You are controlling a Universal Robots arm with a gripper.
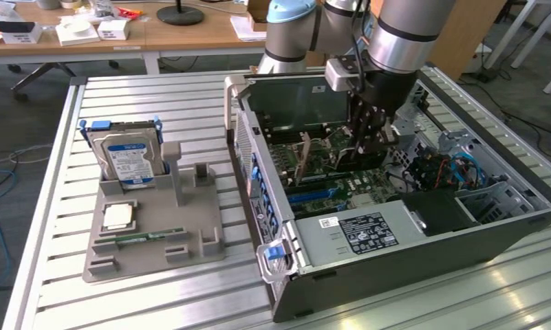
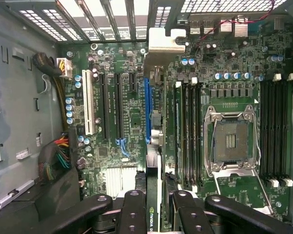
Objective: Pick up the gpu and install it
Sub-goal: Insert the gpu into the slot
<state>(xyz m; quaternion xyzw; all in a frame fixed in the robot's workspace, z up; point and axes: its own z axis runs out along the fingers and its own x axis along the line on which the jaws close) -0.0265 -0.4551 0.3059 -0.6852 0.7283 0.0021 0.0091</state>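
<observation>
1. Currently the fingers (image 2: 134,214) grasp the gpu (image 2: 153,218), edge-on between them.
2. Inside the open case (image 1: 495,234), the gripper (image 1: 365,155) hangs over the motherboard (image 2: 126,161).
3. The gpu runs just beside the blue slot (image 2: 147,112), with its bracket (image 2: 166,41) toward the rear grille.
4. Well apart, a hard drive (image 1: 128,161) stands in the holder (image 1: 151,240) on the tabletop (image 1: 165,96).

Silver-grey arm (image 1: 399,34) with pale blue joint cap (image 1: 289,8), black screw-studded gripper (image 2: 153,214)
</observation>
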